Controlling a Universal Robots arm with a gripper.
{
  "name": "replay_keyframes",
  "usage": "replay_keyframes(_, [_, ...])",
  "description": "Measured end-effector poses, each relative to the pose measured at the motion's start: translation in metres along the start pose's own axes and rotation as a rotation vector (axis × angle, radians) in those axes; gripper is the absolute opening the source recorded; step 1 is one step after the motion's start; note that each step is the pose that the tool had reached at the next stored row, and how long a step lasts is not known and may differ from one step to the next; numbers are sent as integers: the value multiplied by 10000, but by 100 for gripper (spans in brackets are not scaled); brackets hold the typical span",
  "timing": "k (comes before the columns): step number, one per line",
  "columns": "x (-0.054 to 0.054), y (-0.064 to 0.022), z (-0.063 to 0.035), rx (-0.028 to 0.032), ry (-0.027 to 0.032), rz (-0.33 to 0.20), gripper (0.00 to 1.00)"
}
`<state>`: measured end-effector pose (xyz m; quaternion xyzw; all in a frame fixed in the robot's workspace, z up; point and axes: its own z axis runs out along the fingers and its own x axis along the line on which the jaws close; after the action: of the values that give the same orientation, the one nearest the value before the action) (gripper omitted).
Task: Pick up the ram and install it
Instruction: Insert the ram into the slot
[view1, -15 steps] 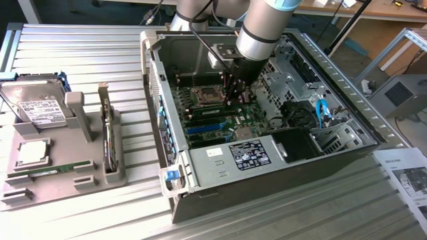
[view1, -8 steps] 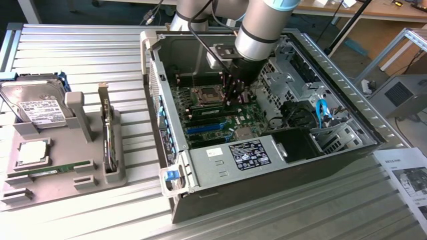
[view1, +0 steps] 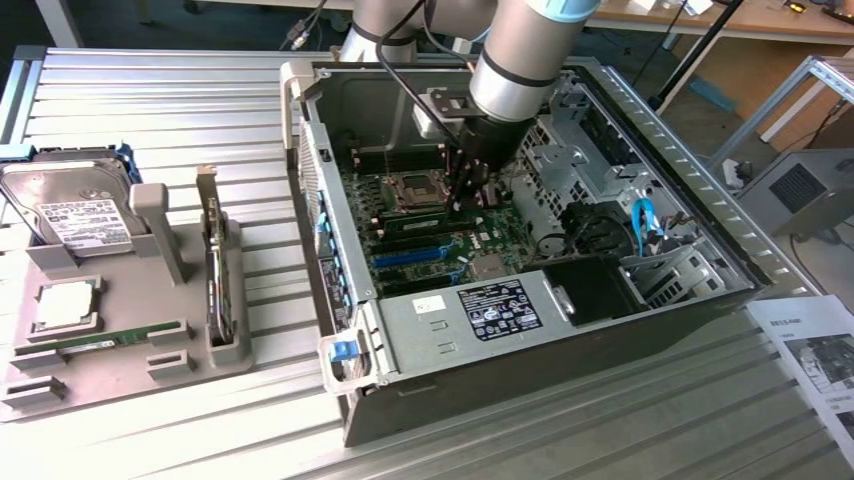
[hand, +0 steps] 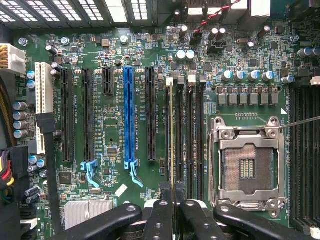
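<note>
Room: workshop space with a wooden desk (view1: 761, 18) at the back and a grey vented box (view1: 801, 195) at the exterior view's right. Bench (view1: 160, 110): ribbed metal slats, carrying all the items below. Computer case (view1: 694, 180): open and lying on its side at the middle of the bench, with the motherboard (hand: 115, 100) facing up. Arm (view1: 527, 50): one, reaching down from the far side into the case. Grey holder (view1: 160, 230): on the bench at the exterior view's left, apart from the case. It carries a hard drive (view1: 74, 210), an upright expansion card (view1: 214, 270) and a spare green stick (view1: 100, 340) lying flat. Printed sheet (view1: 814, 360): on the bench at the exterior view's right. Claw (hand: 173, 205): low over the motherboard near the CPU socket (hand: 248, 165), its fingers pressed together and pinching the ram (hand: 171, 135). Ram: one, standing on edge and seen as a thin pale line in the wrist view. Its long axis lies level with the board and runs parallel to the memory slots and the blue expansion slot (hand: 129, 115). One end is under the claw and the other points away along the slot. It sits at the memory slot nearest the expansion slots, between them and the CPU socket. Whether it is seated cannot be told.
</note>
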<state>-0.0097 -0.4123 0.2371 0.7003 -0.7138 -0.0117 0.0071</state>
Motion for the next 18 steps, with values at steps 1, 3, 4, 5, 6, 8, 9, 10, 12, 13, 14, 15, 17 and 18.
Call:
replay_keyframes(1, [0,0,0,0,-1,-3,12])
replay_keyframes(3, [0,0,0,0,0,-5,12])
replay_keyframes(4, [0,0,0,0,0,-9,12])
replay_keyframes(5, [0,0,0,0,0,-17,12])
replay_keyframes(6, [0,0,0,0,0,-26,12])
replay_keyframes(8, [0,0,1,0,0,-55,12])
replay_keyframes(9, [0,0,1,0,1,-71,12])
replay_keyframes(10, [-1,0,1,0,1,-91,12])
replay_keyframes(12, [-1,0,0,0,3,-136,12])
replay_keyframes(13, [-1,0,0,0,3,-154,12])
replay_keyframes(14, [-1,0,0,-1,4,-172,12])
replay_keyframes(15, [-1,0,0,-1,4,-190,12])
replay_keyframes(17, [-2,-1,2,1,1,-237,12])
replay_keyframes(18, [-2,-1,1,0,4,-263,12])
